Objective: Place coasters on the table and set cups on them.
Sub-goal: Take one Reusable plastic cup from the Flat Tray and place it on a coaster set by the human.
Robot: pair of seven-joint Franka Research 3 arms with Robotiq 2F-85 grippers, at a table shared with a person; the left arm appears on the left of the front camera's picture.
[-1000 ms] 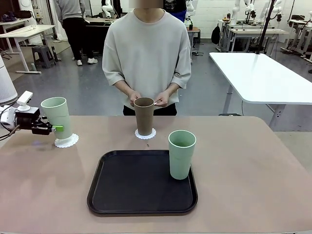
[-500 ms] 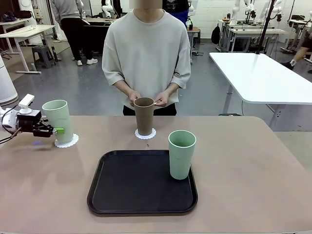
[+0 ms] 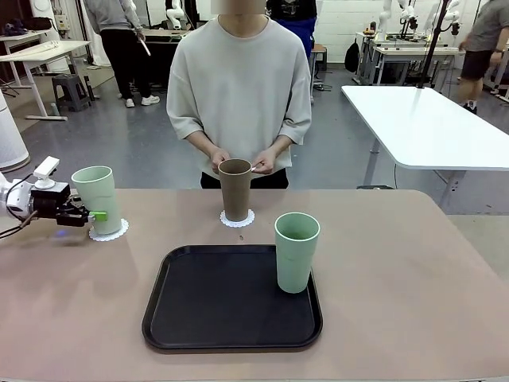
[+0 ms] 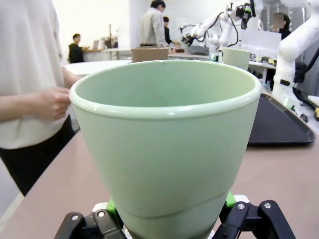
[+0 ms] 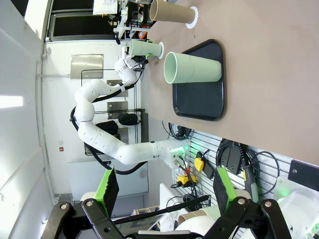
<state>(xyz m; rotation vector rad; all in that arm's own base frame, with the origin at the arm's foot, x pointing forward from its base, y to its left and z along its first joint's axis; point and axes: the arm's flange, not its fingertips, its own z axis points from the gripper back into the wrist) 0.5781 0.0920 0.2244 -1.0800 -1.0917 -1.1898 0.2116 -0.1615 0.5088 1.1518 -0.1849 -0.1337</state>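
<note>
Your left fingers (image 3: 95, 216) are clamped low on the pale green cup (image 3: 97, 195) at the surface's (image 3: 398, 278) left end. Seat it upright and centred on its coaster (image 3: 111, 231) before releasing; your right fingers (image 5: 108, 188) stand apart, empty. The brown cup (image 3: 235, 189) stands on the far coaster (image 3: 237, 220), and the other green cup (image 3: 296, 251) stands in the black tray (image 3: 183, 318); both green ones look empty.

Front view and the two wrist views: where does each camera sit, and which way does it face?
Front: robot's side, facing the person across the table; left hand grips a pale green cup.
Left wrist: close behind that cup; the hand's fingers at bottom.
Right wrist: rolled sideways, viewing the table from afar; open right hand below.
Shared: the black tray.
</note>
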